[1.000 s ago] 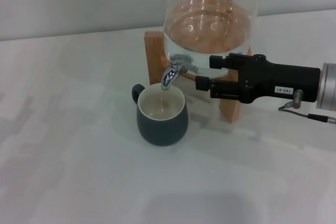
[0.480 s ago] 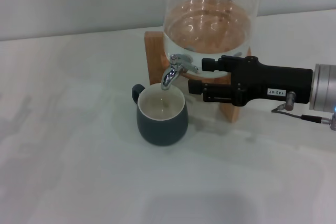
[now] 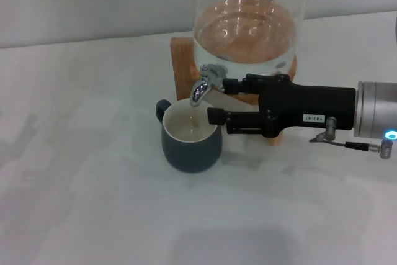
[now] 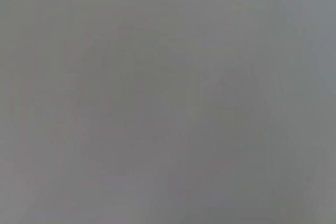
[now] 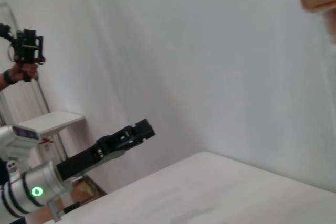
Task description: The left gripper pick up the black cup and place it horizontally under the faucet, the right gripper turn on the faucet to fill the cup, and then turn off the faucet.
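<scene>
White tabletop (image 3: 93,203) under a pale wall; glass water dispenser (image 3: 248,23) on a wooden stand (image 3: 183,66) sits at the far middle, roughly half full of water. Faucet (image 3: 205,85) projects from the dispenser base toward the camera, spout curved down. Black cup (image 3: 191,144) stands upright on the table directly below the spout, cream interior visible, loop handle pointing to the robot's left and away; cup rim just below the spout tip, not touching it. Right gripper (image 3: 218,100) reaches in horizontally from the robot's right, prongs parted: upper prong level with the faucet's lever and right beside it, lower prong just over the near right part of the cup rim. Contact between upper prong and lever cannot be confirmed from the head view. Silver cuff (image 3: 375,108) with a lit blue indicator sits behind the gripper body. Left gripper (image 5: 137,132) appears only in the right wrist view, off the table's edge and well apart from the cup, holding nothing; finger spacing cannot be determined. Left wrist view is uniform grey, no detail.
</scene>
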